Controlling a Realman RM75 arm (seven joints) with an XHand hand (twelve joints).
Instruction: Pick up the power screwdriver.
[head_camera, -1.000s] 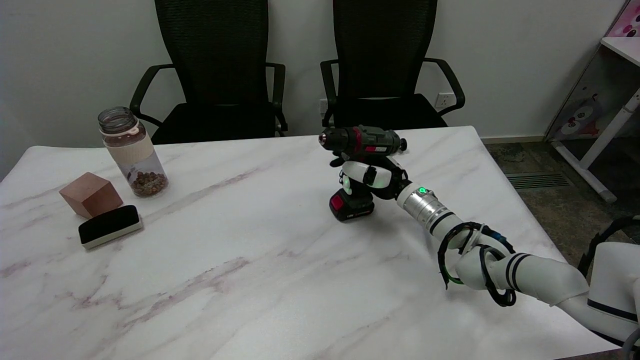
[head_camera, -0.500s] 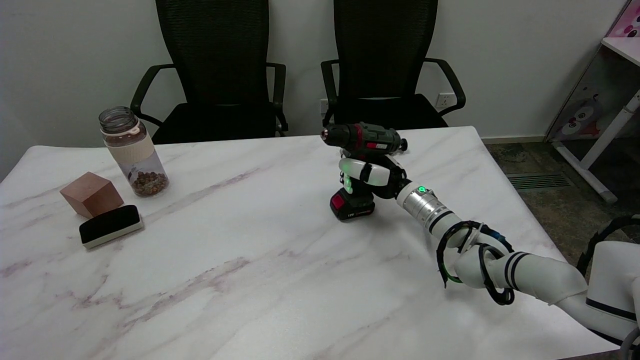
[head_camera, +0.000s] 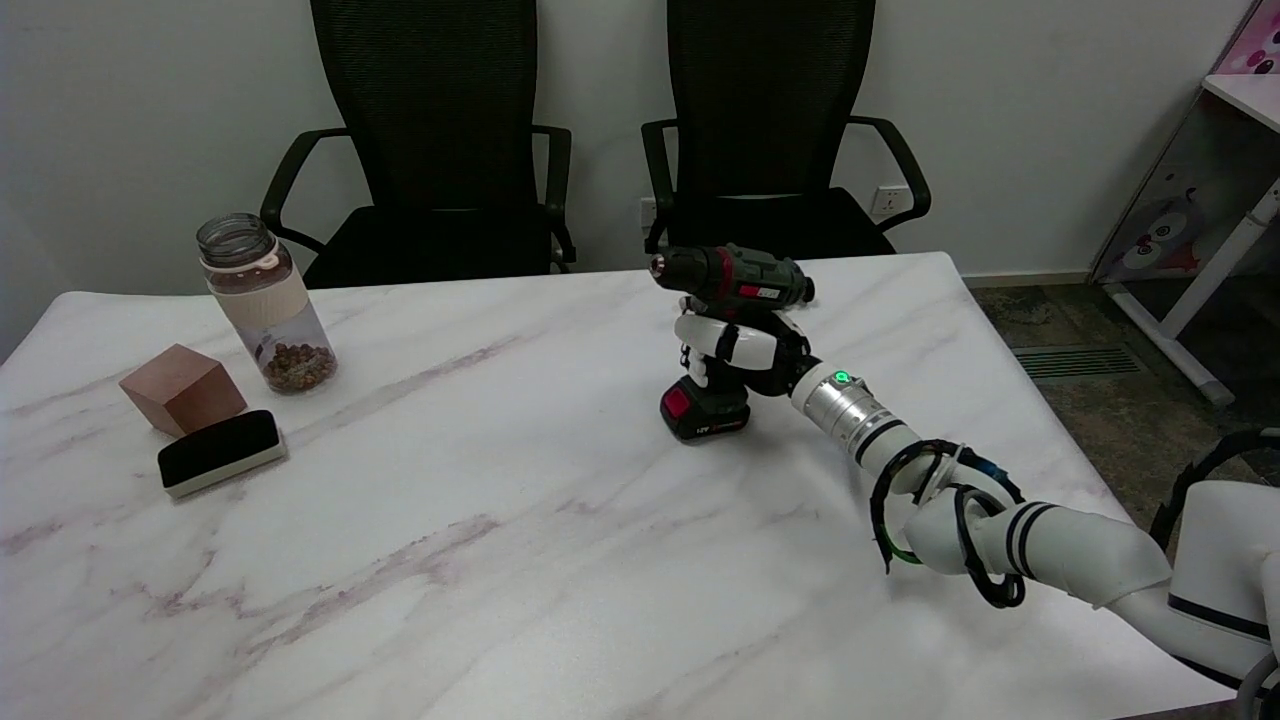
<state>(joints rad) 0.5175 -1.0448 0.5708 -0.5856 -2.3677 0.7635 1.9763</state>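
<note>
On table — screwdriver apparently in hand

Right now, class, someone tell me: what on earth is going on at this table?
The robot's right hand grips the handle of the power screwdriver, whose battery base looks to be at the marble table; whether it has lifted clear cannot be told. Off to the left sit a jar, a wooden cube and a black eraser, all untouched.
</note>
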